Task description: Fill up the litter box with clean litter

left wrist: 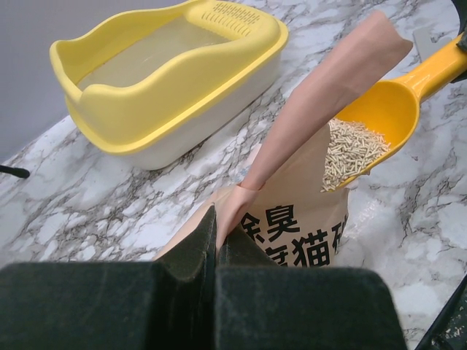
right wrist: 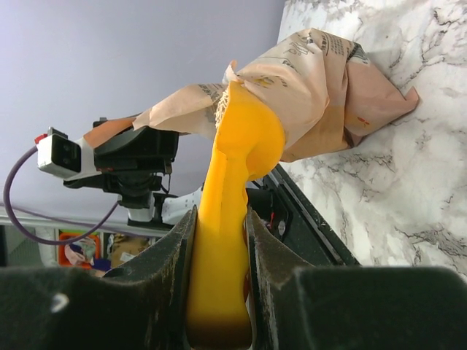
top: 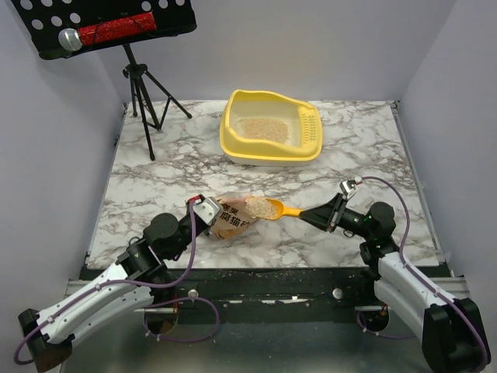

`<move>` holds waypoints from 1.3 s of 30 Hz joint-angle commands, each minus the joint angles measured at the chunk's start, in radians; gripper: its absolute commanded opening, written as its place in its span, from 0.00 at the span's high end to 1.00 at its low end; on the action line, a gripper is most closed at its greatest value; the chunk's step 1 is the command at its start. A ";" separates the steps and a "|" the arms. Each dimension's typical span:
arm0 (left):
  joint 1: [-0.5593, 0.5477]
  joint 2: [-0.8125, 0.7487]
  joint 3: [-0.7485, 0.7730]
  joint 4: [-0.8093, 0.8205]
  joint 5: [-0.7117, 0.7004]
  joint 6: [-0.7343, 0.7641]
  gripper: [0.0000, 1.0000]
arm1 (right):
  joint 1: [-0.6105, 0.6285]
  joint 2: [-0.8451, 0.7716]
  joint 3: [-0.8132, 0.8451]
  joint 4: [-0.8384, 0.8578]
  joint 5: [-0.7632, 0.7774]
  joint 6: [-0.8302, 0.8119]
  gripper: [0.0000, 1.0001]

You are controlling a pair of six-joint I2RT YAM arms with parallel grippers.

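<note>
Broadly, the marble table [top: 155, 186] carries the litter box [top: 268, 158] toward its far edge, a little right of centre, with a thin layer of clean litter [top: 264, 128] over its floor. Near the front edge, about mid-width, the tan-pink bag [top: 233, 223] stands open. The left gripper [left wrist: 217, 240] is clamped shut on the bag's upper edge. The yellow-orange scoop [top: 283, 209] sits at the bag's mouth, its bowl holding a heap of litter pellets [left wrist: 350, 149]. Its handle is pinched between the fingers of the right gripper [right wrist: 219, 255]. Box and bag stand well apart.
</note>
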 commanded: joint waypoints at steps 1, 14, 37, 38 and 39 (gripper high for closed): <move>-0.006 -0.025 0.005 0.104 -0.008 -0.004 1.00 | -0.007 -0.056 0.034 -0.128 0.025 0.009 0.99; -0.006 -0.038 0.008 0.107 -0.017 -0.006 1.00 | -0.007 -0.125 0.083 -0.168 0.057 0.088 0.99; -0.006 -0.043 0.008 0.105 -0.060 -0.007 1.00 | -0.007 -0.122 0.198 -0.173 0.160 0.167 0.99; -0.006 -0.043 0.008 0.105 -0.059 -0.007 1.00 | -0.007 -0.111 0.203 -0.167 0.169 0.170 0.99; -0.006 -0.043 0.008 0.105 -0.060 -0.007 1.00 | -0.007 -0.102 0.207 -0.162 0.177 0.171 0.99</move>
